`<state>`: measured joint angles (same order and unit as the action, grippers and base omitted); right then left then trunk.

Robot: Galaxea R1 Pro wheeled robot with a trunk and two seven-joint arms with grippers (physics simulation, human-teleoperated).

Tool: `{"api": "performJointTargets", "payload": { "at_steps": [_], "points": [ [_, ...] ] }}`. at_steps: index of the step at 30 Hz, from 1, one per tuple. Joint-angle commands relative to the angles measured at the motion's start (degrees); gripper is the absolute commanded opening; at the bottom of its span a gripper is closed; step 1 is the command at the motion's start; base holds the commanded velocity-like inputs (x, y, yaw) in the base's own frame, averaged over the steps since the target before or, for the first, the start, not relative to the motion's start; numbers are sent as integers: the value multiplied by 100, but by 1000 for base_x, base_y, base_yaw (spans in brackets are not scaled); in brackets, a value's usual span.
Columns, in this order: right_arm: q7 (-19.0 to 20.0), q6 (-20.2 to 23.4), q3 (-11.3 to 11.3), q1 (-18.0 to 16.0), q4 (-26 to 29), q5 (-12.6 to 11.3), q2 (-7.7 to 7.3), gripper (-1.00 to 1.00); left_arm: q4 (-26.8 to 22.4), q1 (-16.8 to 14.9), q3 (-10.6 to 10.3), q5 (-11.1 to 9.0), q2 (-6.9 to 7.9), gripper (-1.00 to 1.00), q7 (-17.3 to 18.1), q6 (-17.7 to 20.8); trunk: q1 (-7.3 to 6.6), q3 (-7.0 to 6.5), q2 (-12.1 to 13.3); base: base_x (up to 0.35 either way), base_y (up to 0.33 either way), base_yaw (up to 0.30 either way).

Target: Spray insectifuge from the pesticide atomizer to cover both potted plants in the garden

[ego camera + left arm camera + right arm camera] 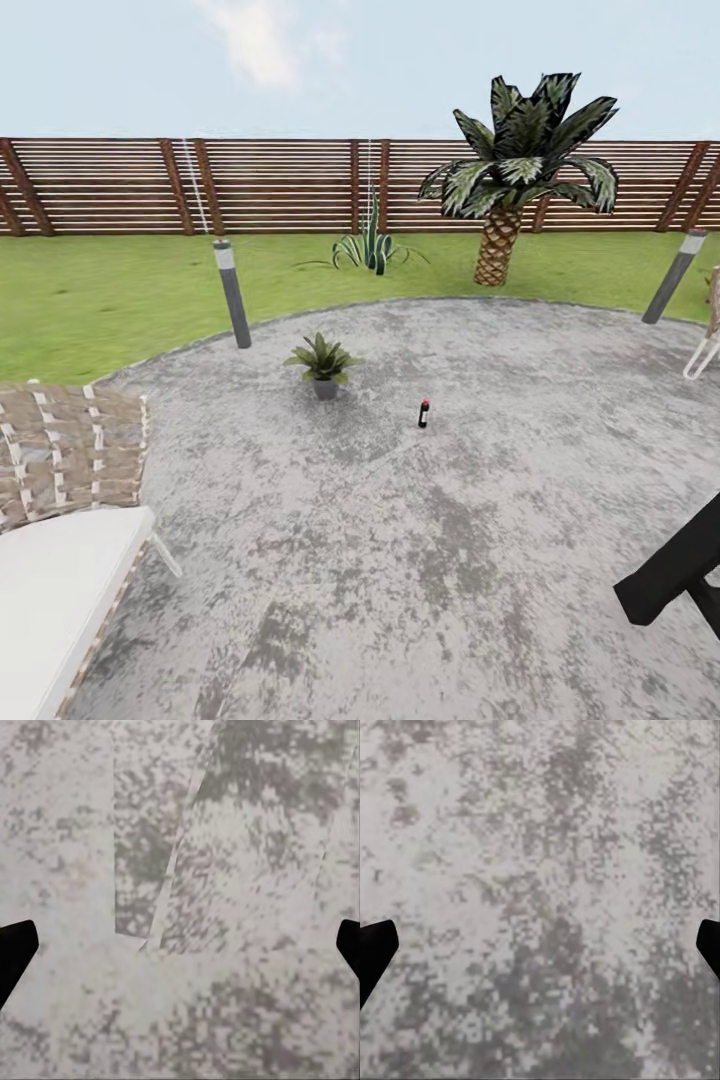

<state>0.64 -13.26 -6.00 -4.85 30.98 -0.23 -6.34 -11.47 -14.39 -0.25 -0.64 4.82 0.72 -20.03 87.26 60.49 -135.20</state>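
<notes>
The pesticide atomizer (423,413) stands upright on the grey paved patio (400,560), a slim dark bottle, small at this distance, with a reddish top. One potted plant (323,362), a green rosette in a small grey pot, sits to its left near the patio's edge. The second potted plant is out of view. My left gripper (180,952) is open over bare paving, its black fingertips (15,952) far apart. My right gripper (540,952) is open over paving too. A black part of my right arm (668,575) shows at the lower right, far from the bottle.
A woven chair with a white cushion (70,520) stands close at the left. Grey bollard lamps (232,293) (675,275) flank the patio. On the lawn behind are a spiky agave clump (372,248), a palm (510,180) and the slatted wooden fence (280,185). Another chair's leg (703,352) shows at the right edge.
</notes>
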Motion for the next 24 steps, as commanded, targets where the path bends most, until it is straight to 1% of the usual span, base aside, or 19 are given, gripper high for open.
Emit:
{"api": "performJointTargets", "payload": {
  "at_steps": [1,13,17,24],
  "points": [
    [6,-19,-8,-4,-4,-4,1,100,5,-3,-2,-7,1,100,7,-18,2,5,-1,338,0,0],
    [6,-19,-12,-1,-4,-27,1,100,5,-3,-4,-7,1,100,7,-20,2,5,-1,338,0,-15],
    [6,-19,-14,0,-4,-29,1,100,5,-3,-4,-7,1,100,7,-19,2,5,-1,338,0,-191],
    [6,-19,-15,0,-4,-29,2,100,5,-3,-1,-7,1,100,7,-19,2,5,-1,338,0,-265]
  ]
}}
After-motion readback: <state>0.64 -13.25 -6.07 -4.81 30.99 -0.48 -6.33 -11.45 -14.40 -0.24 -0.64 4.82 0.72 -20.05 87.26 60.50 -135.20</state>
